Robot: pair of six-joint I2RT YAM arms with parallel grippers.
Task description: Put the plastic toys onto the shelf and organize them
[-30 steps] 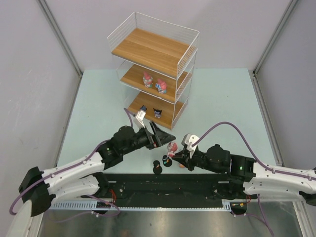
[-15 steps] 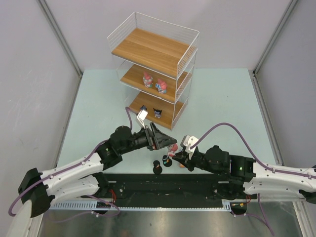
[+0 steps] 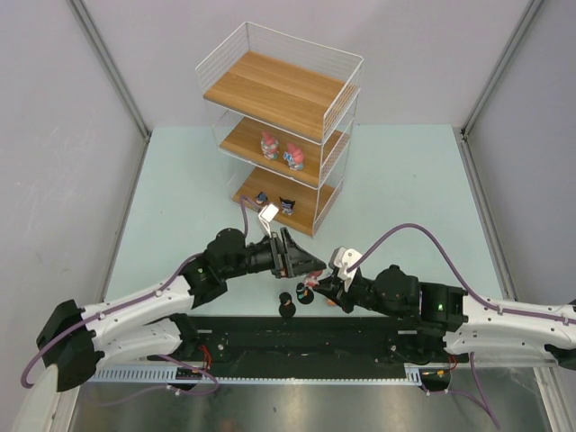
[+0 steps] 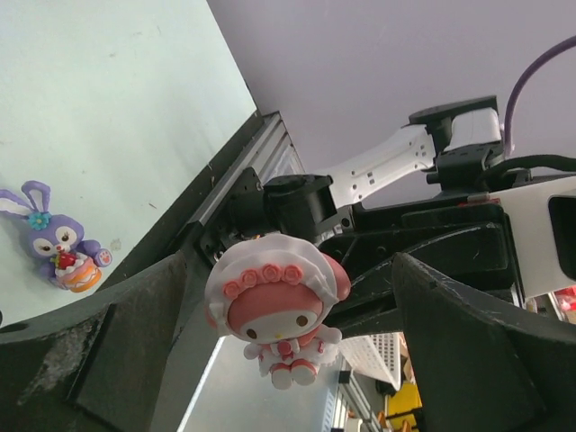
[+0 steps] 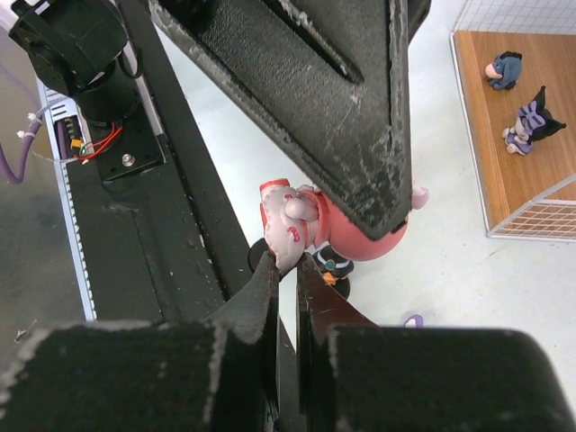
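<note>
A pink-and-white bonnet figurine (image 4: 277, 306) hangs in the air, and my right gripper (image 5: 286, 265) is shut on its skirt edge (image 5: 290, 225). My left gripper (image 4: 279, 355) is open, with one finger (image 4: 117, 360) on each side of the figurine and not touching it. From above, the left gripper (image 3: 306, 263) meets the right gripper (image 3: 317, 286) near the table's front. The shelf (image 3: 274, 90) stands at the back. Two pink toys (image 3: 281, 149) sit on its middle board. Two small toys (image 3: 274, 201) are on the bottom board (image 5: 522, 171).
A purple bunny (image 4: 58, 247) stands on the table below the grippers. Two dark figurines on black bases (image 3: 293, 301) are by the black base rail (image 3: 270, 337); one of them (image 5: 335, 266) lies right under the held toy. The top shelf board (image 3: 270, 85) carries nothing.
My left gripper has moved to the right, toward the right gripper, and now straddles the pink figurine. The right arm has barely moved.
</note>
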